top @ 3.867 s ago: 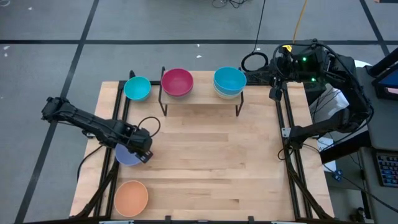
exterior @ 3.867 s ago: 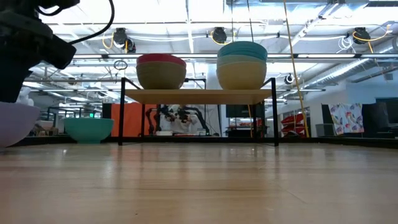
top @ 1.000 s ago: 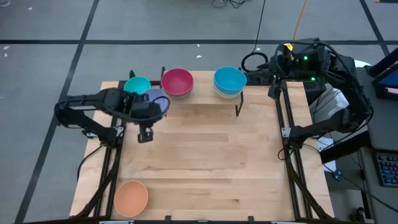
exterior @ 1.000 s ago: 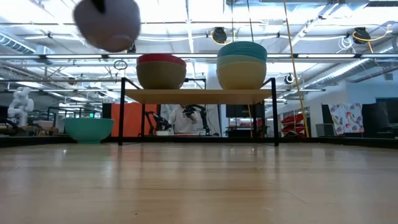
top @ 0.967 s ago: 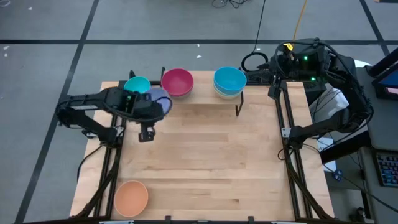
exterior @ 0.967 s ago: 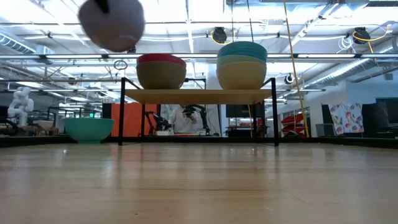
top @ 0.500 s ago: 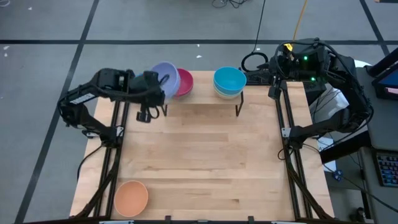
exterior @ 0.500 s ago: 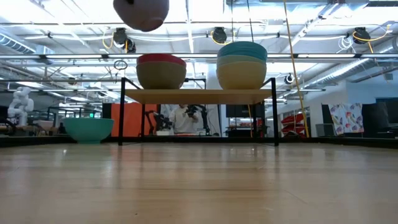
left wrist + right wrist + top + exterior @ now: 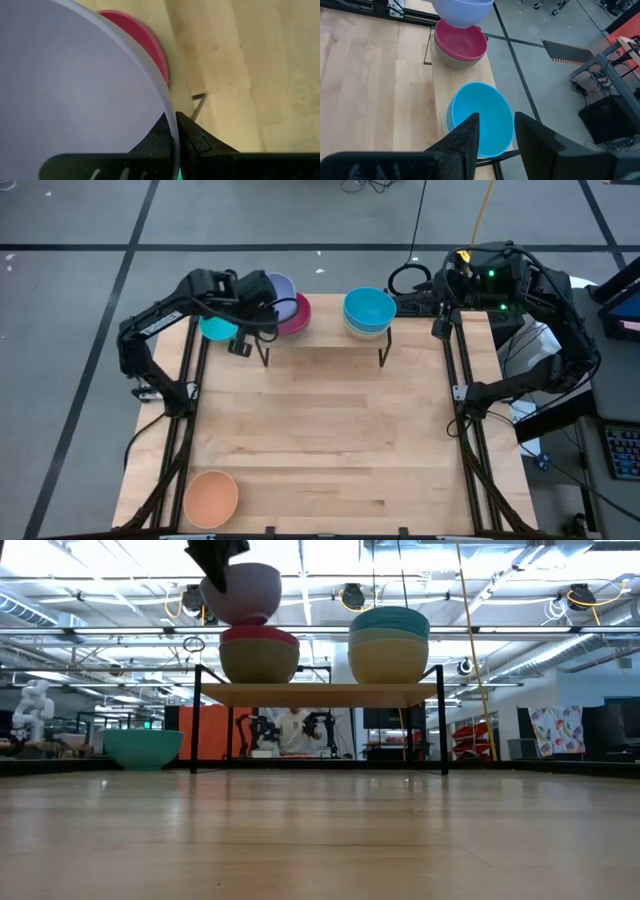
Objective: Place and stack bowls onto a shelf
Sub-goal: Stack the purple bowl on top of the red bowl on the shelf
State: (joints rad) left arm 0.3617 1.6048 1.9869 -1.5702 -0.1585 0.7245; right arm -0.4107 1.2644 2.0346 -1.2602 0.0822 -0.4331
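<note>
Left gripper (image 9: 175,131) jaws were pinched on the lavender bowl's (image 9: 277,290) rim, holding it just above the magenta bowl (image 9: 297,317) at the shelf's (image 9: 320,694) left end. Best centred before lowering. Right gripper (image 9: 495,131) stood part open to the right of the blue stack (image 9: 369,311).

Even, bright overhead lighting. Low view: ceiling lights (image 9: 352,595) blow out toward 12 o'clock, near bench (image 9: 320,840) soft. Left wrist view: lavender bowl (image 9: 70,95) out of focus. Shadows faint.
</note>
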